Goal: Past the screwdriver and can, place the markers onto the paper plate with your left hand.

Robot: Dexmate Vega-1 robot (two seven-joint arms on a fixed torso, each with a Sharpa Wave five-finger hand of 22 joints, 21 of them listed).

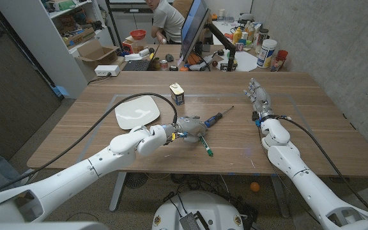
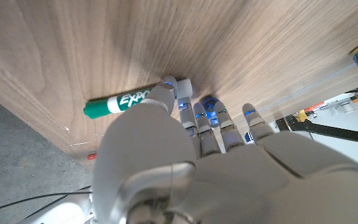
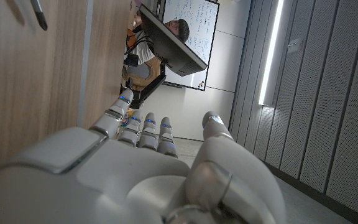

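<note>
A green Expo marker (image 1: pixel 205 145) lies on the wooden table near the middle front. My left hand (image 1: pixel 187 126) is bent down over its far end. In the left wrist view the thumb tip is at the marker's grey end and the fingers (image 2: pixel 207 118) are still open beside it, not yet pinching it. The screwdriver (image 1: pixel 214 119) lies just right of that hand. The small can (image 1: pixel 177 93) stands behind it. The white paper plate (image 1: pixel 137 112) sits to the left with nothing on it. My right hand (image 1: pixel 259 99) is held in the air above the table at the right, fingers straight, holding nothing.
A black cable (image 1: pixel 117 108) curves over the table's left part past the plate. Behind the table stand a cluttered desk with a monitor (image 1: pixel 193 29) and a seated person (image 1: pixel 165 19). The table's front edge runs close to the marker.
</note>
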